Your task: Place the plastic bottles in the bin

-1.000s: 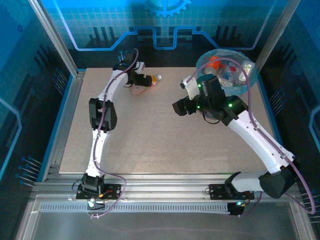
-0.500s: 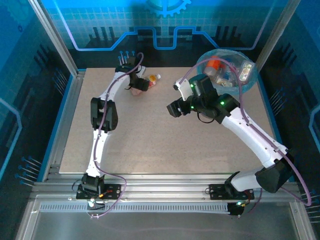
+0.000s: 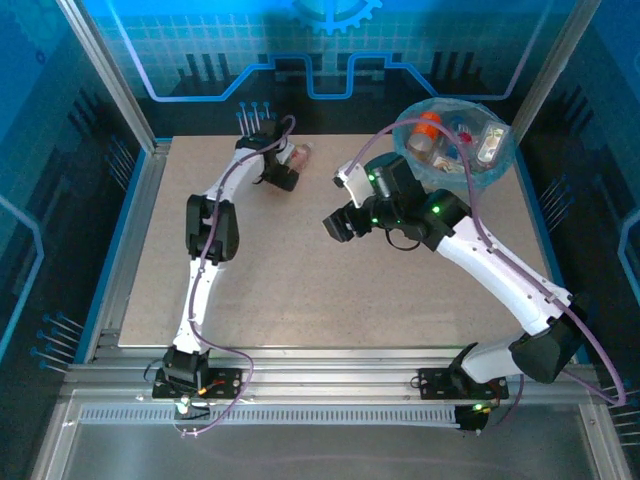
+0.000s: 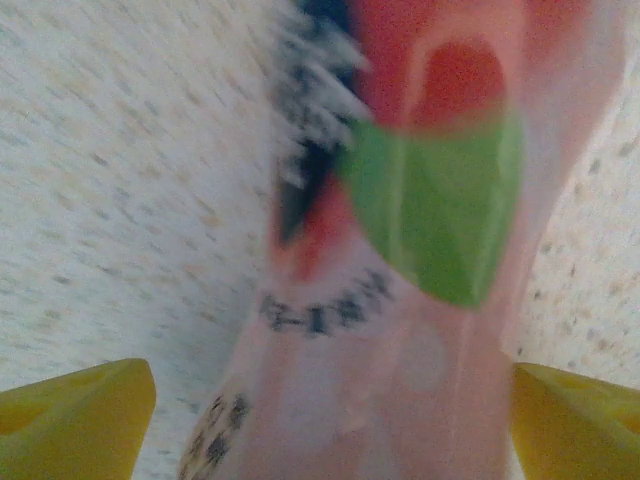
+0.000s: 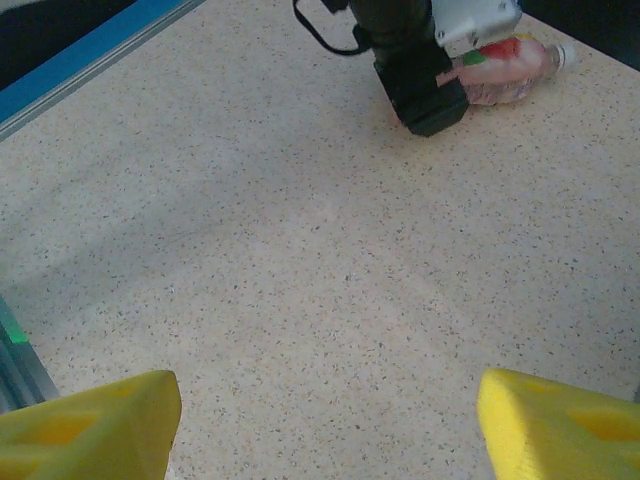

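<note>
Your top camera looks steeply down from over the near edge, taking in the whole table (image 3: 300, 290). Your left wrist camera sits tight against the pink bottle (image 4: 400, 330) — your right wrist camera shares it, farther off at one o'clock.

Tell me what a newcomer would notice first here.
A pink bottle lies near the table's far edge, with the left gripper straddling it. At far right, the bin already holds several bottles. The right gripper hovers mid-table, jaws open.

My body: white links (image 3: 197, 292), black joints (image 3: 208, 228), purple cables (image 3: 596, 345) looping alongside me, small green lights (image 3: 435, 208), blunt yellow fingertips (image 5: 90, 425).
</note>
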`<act>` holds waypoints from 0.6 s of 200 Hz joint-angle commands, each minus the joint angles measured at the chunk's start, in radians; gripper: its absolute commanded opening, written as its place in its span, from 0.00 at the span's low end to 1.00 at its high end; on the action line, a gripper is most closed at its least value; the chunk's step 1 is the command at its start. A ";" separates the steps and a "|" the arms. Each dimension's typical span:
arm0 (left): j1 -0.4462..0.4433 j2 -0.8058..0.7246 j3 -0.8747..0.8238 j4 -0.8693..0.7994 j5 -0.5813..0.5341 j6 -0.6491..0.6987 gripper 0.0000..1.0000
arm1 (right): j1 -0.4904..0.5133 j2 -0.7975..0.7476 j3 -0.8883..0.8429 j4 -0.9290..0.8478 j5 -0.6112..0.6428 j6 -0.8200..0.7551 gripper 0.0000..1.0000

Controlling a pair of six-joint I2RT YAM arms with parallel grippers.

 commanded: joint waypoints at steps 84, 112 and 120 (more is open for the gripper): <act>-0.013 -0.209 -0.209 0.030 0.058 -0.068 0.58 | 0.049 -0.054 0.024 -0.033 0.135 0.003 0.79; -0.021 -0.507 -0.495 0.222 0.155 -0.169 0.54 | 0.026 -0.084 0.044 -0.032 0.160 0.012 0.79; -0.032 -0.606 -0.587 0.295 0.190 -0.194 0.54 | 0.013 -0.095 0.050 -0.025 0.149 0.017 0.80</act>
